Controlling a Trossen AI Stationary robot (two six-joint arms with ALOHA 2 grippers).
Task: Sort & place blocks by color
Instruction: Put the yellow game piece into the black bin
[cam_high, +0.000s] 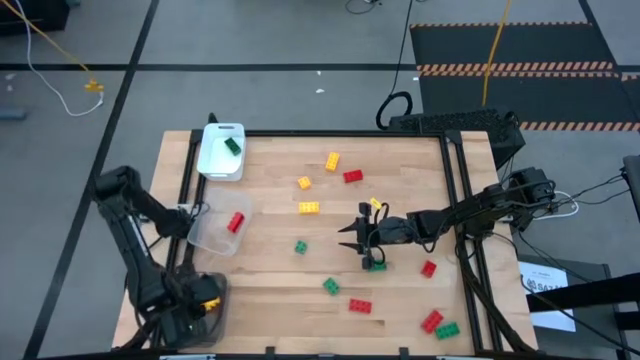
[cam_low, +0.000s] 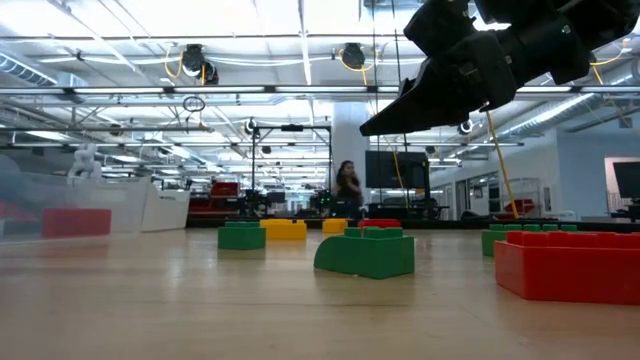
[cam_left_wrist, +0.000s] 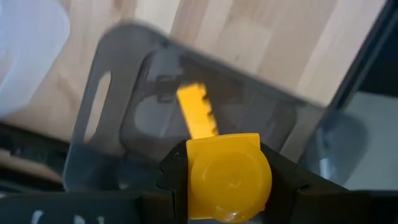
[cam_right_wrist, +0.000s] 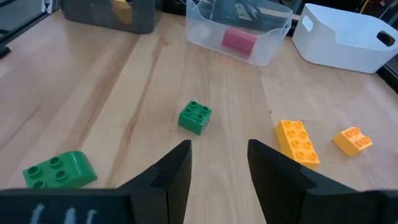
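Gripping yellow block (cam_left_wrist: 228, 177) w/ left gripper (cam_high: 207, 297) over dark tray (cam_left_wrist: 118, 93); hovering right gripper (cam_high: 362, 238), fingers apart & empty, near green block (cam_high: 376, 264).

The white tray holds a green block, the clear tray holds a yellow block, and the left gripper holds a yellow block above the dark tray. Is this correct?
One detail is wrong: the clear tray holds a red block, not a yellow one, as the high view shows. The rest is right: green block in the white tray, left gripper holding a yellow block above the dark tray.
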